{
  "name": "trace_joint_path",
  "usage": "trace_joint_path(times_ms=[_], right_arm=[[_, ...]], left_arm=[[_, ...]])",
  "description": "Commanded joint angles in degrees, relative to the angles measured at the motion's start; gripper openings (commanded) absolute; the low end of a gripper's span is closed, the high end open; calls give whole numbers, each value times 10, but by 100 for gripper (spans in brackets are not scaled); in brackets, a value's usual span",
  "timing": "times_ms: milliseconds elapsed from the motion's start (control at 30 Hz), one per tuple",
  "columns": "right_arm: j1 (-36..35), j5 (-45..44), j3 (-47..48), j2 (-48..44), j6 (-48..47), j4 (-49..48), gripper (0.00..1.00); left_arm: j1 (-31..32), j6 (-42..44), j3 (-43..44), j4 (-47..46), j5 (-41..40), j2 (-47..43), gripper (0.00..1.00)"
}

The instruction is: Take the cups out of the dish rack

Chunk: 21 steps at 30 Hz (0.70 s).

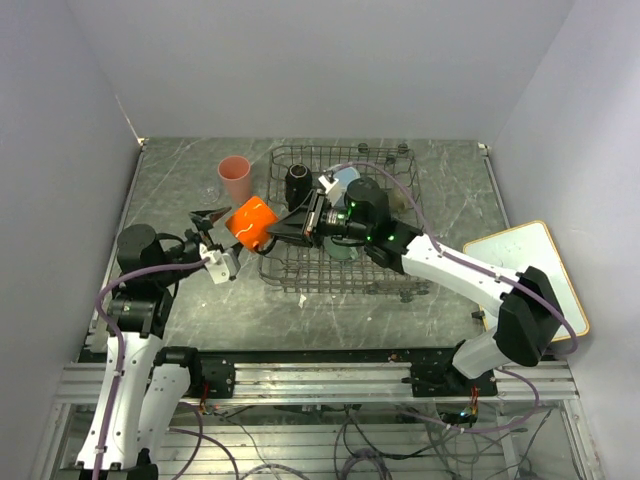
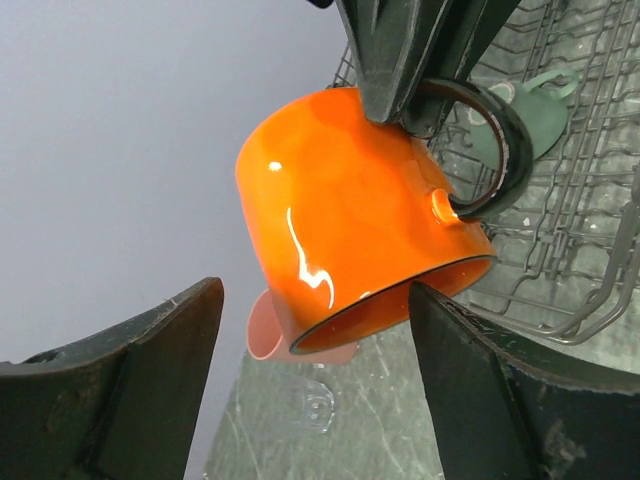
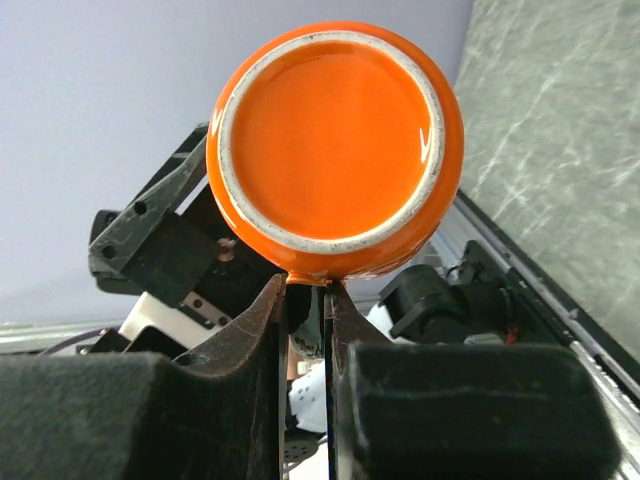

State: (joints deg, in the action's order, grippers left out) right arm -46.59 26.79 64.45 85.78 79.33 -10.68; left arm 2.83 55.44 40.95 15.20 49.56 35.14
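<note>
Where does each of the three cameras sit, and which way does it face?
Top external: above and behind the arms, looking down on the table; both arms and the rack show.
Left wrist: on the left arm, facing the mug and rack; its open left gripper frames the mug.
Right wrist: on the right arm, facing the mug's base; the right gripper is shut on the handle.
Shared: both wrist views see the mug, from opposite ends.

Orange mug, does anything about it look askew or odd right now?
The orange mug is in mid-air, tipped on its side beside the dish rack, pinched only by its black handle in the right fingers. The left fingers stand open either side of its rim. No spill or damage shows.
</note>
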Motion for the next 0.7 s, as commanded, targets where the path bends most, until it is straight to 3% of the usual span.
trace_joint_path(times_ms=[0,233,533,667], right_arm=[[-9,35,-2,-7,46,-121,0],[-23,46,-11,-10,72,-152,0],[-45,48,-16,4,98,-193,0],[-52,42,-20,22,124,-230,0]], left_arm=[[4,19,7,-27,-2,-10,83],[4,56,8,-8,-29,-15,62],[4,-14,11,-42,-38,-10,19],[4,-14,10,-30,-41,-12,12]])
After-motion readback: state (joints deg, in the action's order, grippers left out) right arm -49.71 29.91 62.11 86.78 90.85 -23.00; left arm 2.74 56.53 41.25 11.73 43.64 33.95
